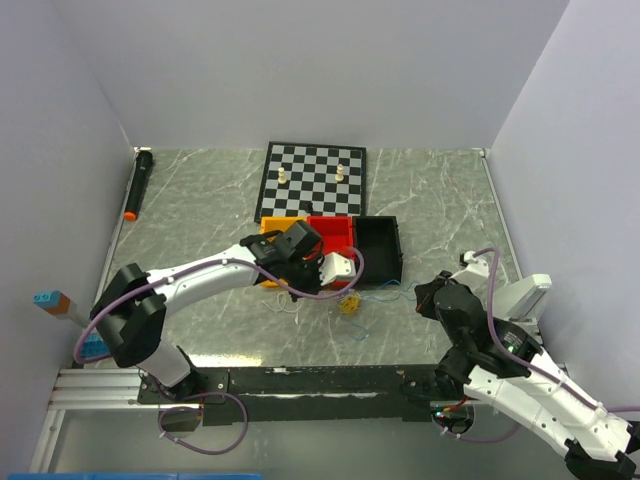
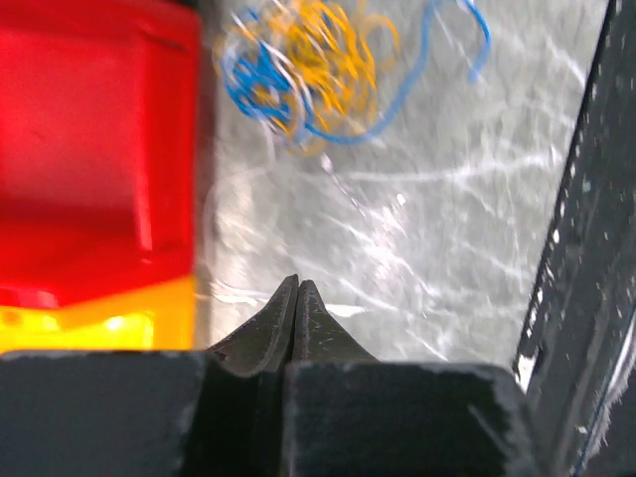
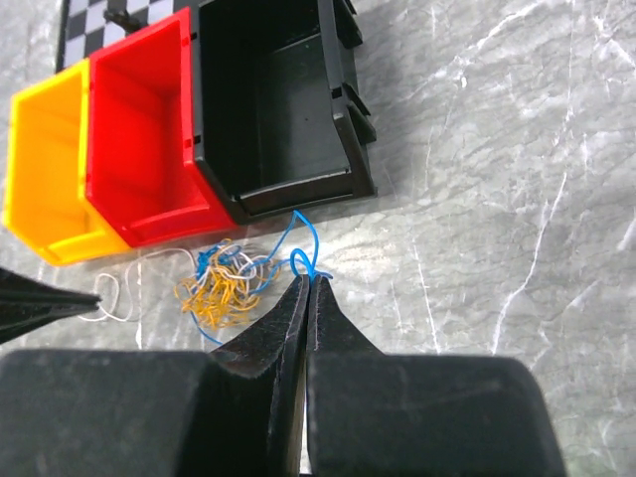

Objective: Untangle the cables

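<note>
Left hand (image 2: pixel 296 286): fingers pressed together, low over the worktop (image 2: pixel 447 229), just beside the red bin (image 2: pixel 89 149). A whitish strand (image 3: pixel 114 298) lies at its tips; whether it is pinched cannot be told.

Right hand (image 3: pixel 306 286): fingers pressed together, tips touching a blue loop (image 3: pixel 303 263); grip unconfirmed.

The cables (image 3: pixel 227 288) lie in a knot on the worktop between the two hands.

Judgement: draw the hands apart slowly and low, one strand each, so the knot loosens rather than tightens.

Obstructions: the red bin, yellow bin (image 3: pixel 45 189) and black bin (image 3: pixel 278 109) stand just behind the knot; a strand may snag on their edges. The chessboard (image 1: pixel 312 180) is well apart.
</note>
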Action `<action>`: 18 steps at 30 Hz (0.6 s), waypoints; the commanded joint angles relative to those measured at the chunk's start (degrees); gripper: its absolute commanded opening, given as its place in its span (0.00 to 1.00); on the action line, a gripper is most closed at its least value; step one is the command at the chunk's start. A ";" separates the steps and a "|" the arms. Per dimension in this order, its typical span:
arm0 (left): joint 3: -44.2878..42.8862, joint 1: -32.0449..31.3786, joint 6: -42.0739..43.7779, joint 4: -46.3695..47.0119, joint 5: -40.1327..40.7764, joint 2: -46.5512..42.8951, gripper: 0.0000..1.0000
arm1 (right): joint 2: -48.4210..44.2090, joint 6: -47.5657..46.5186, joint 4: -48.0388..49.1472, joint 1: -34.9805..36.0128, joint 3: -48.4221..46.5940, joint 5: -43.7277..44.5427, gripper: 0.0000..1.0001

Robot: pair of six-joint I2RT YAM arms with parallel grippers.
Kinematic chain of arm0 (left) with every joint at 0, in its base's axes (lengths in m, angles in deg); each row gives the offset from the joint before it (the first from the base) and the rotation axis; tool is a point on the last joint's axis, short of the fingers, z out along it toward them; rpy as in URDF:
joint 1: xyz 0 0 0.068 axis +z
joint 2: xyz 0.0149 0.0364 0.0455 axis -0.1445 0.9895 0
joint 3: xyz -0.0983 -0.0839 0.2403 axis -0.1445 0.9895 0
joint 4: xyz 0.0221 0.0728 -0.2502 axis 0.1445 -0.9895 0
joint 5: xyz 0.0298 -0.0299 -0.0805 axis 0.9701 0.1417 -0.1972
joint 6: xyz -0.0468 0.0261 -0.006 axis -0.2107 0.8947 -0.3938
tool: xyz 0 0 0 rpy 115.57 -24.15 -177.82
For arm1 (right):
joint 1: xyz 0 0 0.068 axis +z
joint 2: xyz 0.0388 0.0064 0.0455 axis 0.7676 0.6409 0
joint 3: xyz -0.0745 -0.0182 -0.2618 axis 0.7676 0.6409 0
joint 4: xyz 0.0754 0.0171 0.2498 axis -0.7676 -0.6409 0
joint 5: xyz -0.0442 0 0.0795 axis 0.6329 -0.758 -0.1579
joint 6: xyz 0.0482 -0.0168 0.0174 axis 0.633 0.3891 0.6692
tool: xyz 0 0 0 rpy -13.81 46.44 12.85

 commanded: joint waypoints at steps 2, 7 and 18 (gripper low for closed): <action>0.08 -0.17 -2.79 -0.91 -0.46 -1.24 0.25 | 1.29 -1.74 2.40 0.28 -1.31 -0.91 0.00; -7.38 -1.57 -5.52 0.24 -4.15 3.24 0.61 | 1.64 -1.39 2.84 0.28 -0.61 -1.70 0.00; -15.83 -7.02 -1.92 0.86 -4.60 17.31 0.57 | 1.03 -0.68 1.71 0.28 0.28 -1.09 0.00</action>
